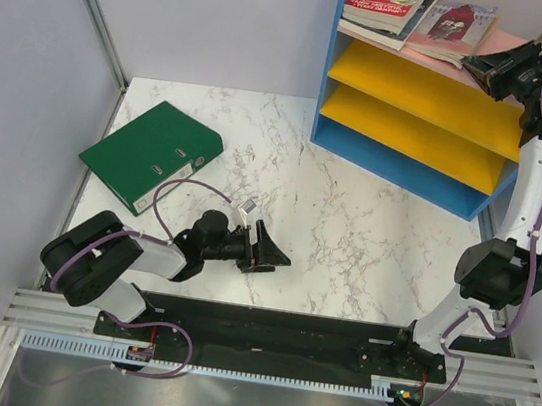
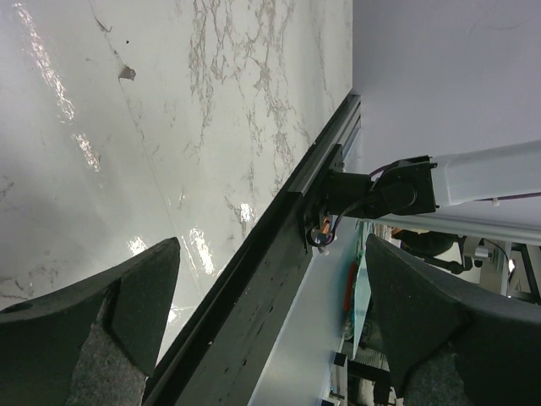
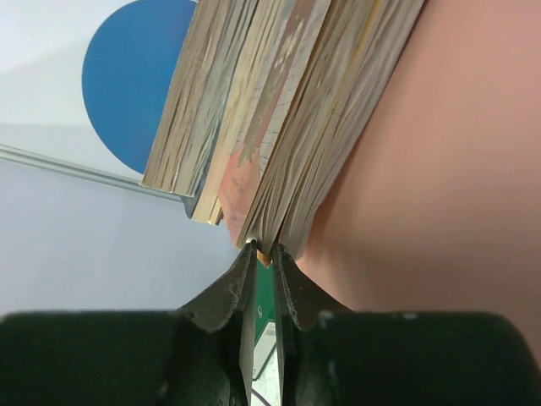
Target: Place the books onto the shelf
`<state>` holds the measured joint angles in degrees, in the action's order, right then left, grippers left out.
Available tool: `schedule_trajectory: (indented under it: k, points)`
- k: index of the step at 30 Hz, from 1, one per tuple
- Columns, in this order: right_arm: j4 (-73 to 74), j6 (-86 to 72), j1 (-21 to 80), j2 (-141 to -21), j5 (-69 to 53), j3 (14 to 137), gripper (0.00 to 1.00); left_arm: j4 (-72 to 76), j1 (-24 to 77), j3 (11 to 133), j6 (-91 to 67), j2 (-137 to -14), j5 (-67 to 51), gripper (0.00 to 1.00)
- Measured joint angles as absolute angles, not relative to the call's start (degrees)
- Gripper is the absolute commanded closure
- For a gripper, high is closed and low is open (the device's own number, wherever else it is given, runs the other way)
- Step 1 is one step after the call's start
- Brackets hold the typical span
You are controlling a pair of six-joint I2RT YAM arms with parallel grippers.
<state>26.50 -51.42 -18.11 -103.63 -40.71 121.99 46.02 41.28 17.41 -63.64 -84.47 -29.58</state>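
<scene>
Books [image 3: 279, 110] edge-on, perhaps within right gripper [image 3: 264, 252]

Green binder on a marble table.
The binder [image 1: 149, 156] lies flat and closed at the far left of the table [image 1: 347, 234], near the grey wall [image 1: 26, 78]; a black rail [image 1: 274, 327] runs along the table's near edge.

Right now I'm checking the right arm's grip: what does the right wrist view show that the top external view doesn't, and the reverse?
Only right wrist: the books' page edges, the right gripper nearly shut, seemingly pinching one corner. Only top external: the whole green binder, the left gripper open, the shelf's yellow boards. Both: the books on the pink top board.
</scene>
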Motion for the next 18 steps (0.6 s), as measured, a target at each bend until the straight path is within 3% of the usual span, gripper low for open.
schedule_trajectory:
  k: [10, 18]
  points:
    - [26.00, -50.87, -17.85, -102.67, -39.77, 119.79, 0.80, 46.39, 41.28, 17.39, -63.66, -84.49, -29.58, 0.04]
    - [26.09, -47.44, -19.05, -90.76, -38.92, 106.98, 0.76, 41.76, 41.28, 17.52, -62.61, -81.95, -29.10, 0.02]
